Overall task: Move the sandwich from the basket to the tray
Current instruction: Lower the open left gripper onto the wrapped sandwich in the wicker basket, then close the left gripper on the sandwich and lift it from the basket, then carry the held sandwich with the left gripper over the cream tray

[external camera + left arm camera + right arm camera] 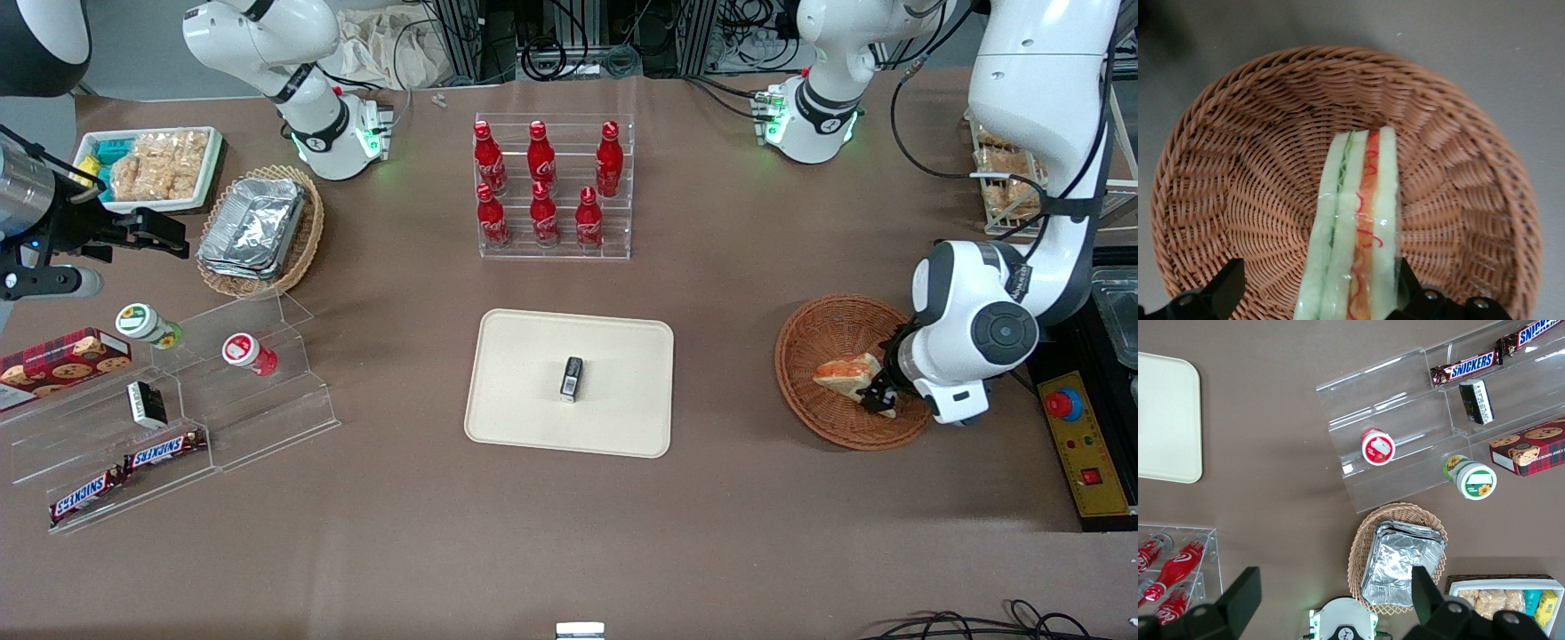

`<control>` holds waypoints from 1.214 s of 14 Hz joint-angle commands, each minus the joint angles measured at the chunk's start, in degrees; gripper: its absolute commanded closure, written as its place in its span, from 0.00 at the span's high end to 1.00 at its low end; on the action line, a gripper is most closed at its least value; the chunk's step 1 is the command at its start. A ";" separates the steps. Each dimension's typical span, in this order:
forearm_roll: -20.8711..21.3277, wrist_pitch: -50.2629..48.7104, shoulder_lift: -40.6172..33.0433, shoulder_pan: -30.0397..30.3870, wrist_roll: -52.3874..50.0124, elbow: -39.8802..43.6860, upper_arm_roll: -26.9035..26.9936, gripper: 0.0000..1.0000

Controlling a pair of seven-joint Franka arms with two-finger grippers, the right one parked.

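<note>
Front view
Basket: the reddish-brown woven basket stands on the brown table toward the working arm's end, well apart from the tray.
Sandwich: the sandwich lies inside the basket, a pale wedge with an orange stripe on top.
Gripper: the left gripper is down in the basket at the end of the sandwich, under the white wrist of the left arm; this view does not show how far the fingers stand apart.
Tray: the cream tray lies flat in the middle of the table; a small dark packet lies on it near its middle.
Bottle rack: a clear rack with six red bottles stands farther from the camera than the tray.

Left wrist view
Sandwich: the sandwich shows edge-on, with green and orange-red filling stripes between pale bread, under clear wrap, on the basket's weave.
Fingers: the two dark fingers stand one on each side of the sandwich with a wide span; the sandwich's end lies between them, one finger close against it, the other apart from it with a gap.

Right wrist view
Tray: a corner of the tray shows on the table.
Other items: a clear stepped shelf holds Snickers bars and round tubs; a tan basket of foil containers sits near it.
</note>
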 commanded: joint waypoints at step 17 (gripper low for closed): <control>-1.26 -21.34 -0.61 -1.41 15.04 27.17 -5.97 0.00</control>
